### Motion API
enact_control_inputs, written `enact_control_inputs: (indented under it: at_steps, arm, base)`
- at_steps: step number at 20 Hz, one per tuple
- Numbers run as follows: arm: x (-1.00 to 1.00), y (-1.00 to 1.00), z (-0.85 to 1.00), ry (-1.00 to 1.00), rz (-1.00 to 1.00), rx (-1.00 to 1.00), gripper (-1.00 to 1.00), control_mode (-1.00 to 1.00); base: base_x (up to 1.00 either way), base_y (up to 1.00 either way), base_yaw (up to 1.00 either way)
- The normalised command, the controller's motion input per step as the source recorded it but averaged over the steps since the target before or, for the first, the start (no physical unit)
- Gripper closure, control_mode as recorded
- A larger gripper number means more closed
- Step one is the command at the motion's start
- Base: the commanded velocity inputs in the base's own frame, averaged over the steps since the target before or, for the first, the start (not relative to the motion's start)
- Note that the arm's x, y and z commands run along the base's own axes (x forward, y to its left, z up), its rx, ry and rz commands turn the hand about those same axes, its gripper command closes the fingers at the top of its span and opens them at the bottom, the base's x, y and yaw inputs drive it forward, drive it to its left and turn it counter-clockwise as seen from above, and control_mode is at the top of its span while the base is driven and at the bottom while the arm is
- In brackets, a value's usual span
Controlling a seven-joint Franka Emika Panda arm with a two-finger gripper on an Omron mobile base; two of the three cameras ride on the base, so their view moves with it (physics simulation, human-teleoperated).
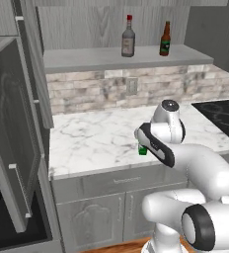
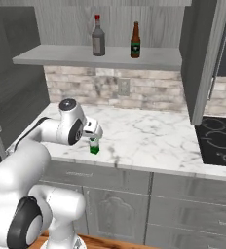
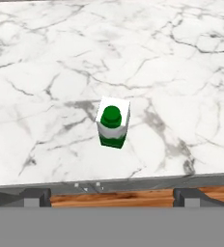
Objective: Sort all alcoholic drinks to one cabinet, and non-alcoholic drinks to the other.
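Hovering above the green and white carton (image 3: 113, 126) on the marble counter (image 3: 46, 72) with its jaws spread wide and empty, the gripper (image 3: 111, 193) is lining up a grasp, while both bottles (image 1: 128, 37) are standing on the wide cabinet's shelf (image 1: 87, 58), apparently already sorted.

White marble counter (image 2: 149, 133), stone backsplash (image 2: 149, 92)

The clear-grey bottle (image 1: 128, 42) and brown bottle (image 1: 165, 40) stood upright mid-shelf in the wide cabinet (image 1: 87, 59); the green-white carton (image 3: 113, 122) stood near the counter's front edge.
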Motion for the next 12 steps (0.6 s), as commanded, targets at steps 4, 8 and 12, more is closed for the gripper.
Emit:
enact_control_inputs:
  at_steps: [4, 8, 12]
  arm:
    - [0.16, 0.00, -0.09, 0.00, 0.00, 0.00, -1.00, -1.00]
    - [0.13, 0.00, -0.11, 0.01, -0.01, 0.00, -1.00, -1.00]
    - [0.12, 0.00, -0.13, 0.02, -0.02, 0.00, -1.00, -1.00]
  base:
    - [0.00, 0.00, 0.00]
    - [0.00, 0.00, 0.00]
    - [0.00, 0.00, 0.00]
